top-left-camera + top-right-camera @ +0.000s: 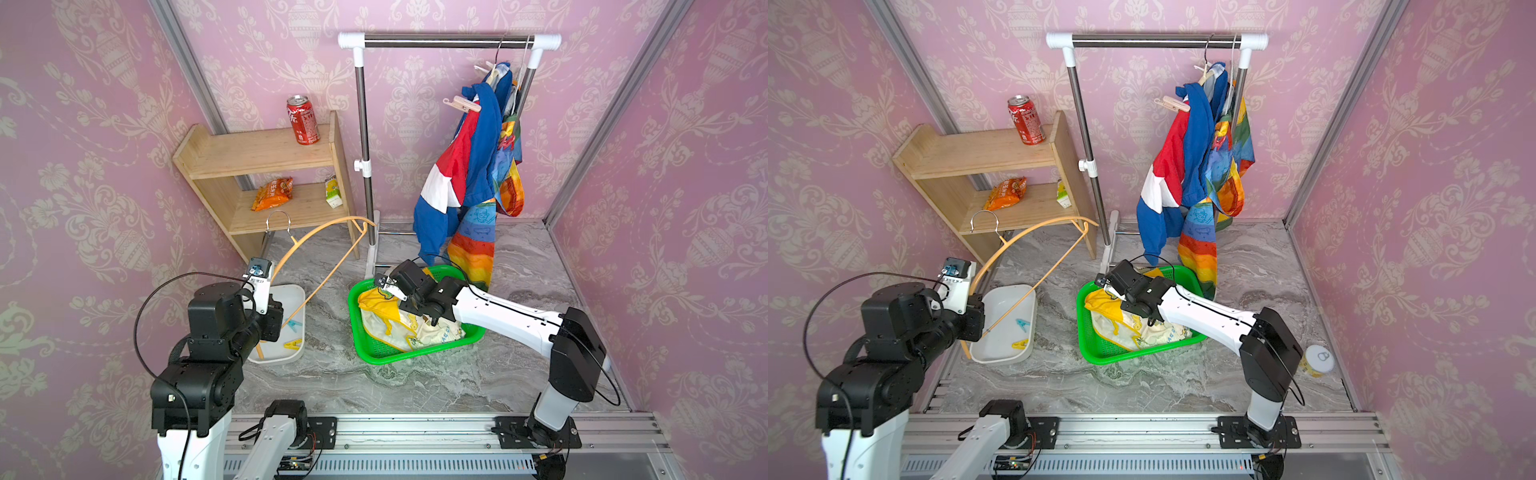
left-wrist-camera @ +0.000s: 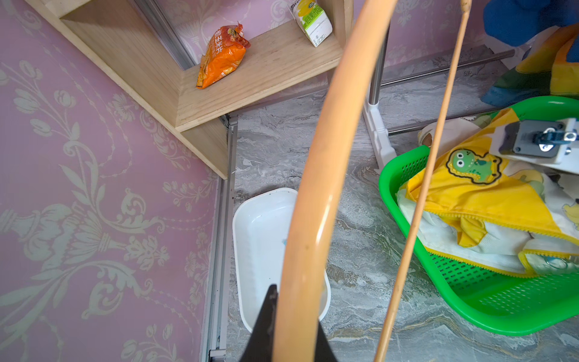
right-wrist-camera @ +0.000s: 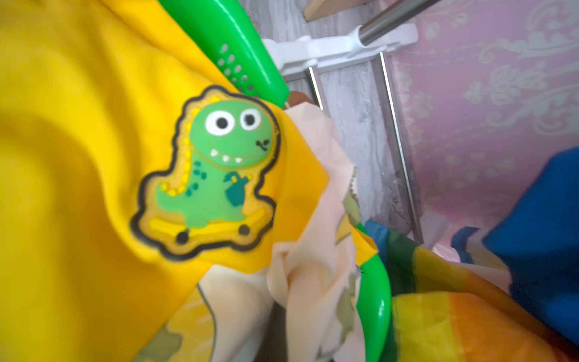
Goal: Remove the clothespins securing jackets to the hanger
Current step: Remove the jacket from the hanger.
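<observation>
left tool (image 2: 291, 332) held clamped on bare hanger (image 2: 313, 219) above tray (image 2: 260, 238) | right tool (image 1: 415, 311) was closed tight, down in basket (image 2: 501, 313) on yellow jacket (image 2: 488, 200); hold on cloth unclear | beige clothespin (image 1: 463, 104) sat pinned on blue-red jacket (image 1: 482, 137), upper right of frame | risk judged: snagged cloth could drag the jacket out on lift

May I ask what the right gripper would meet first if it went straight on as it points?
Probably the yellow jacket in the green basket, just ahead of the right gripper; its tips are hidden, so depth is unclear.

The orange snack bag (image 2: 223, 56) shows yellow Chinese letters, the small carton (image 2: 313, 20) green ones, the red can (image 1: 303, 120) white ones, all well beyond the left hand (image 2: 294, 332). None reads clearly.
</observation>
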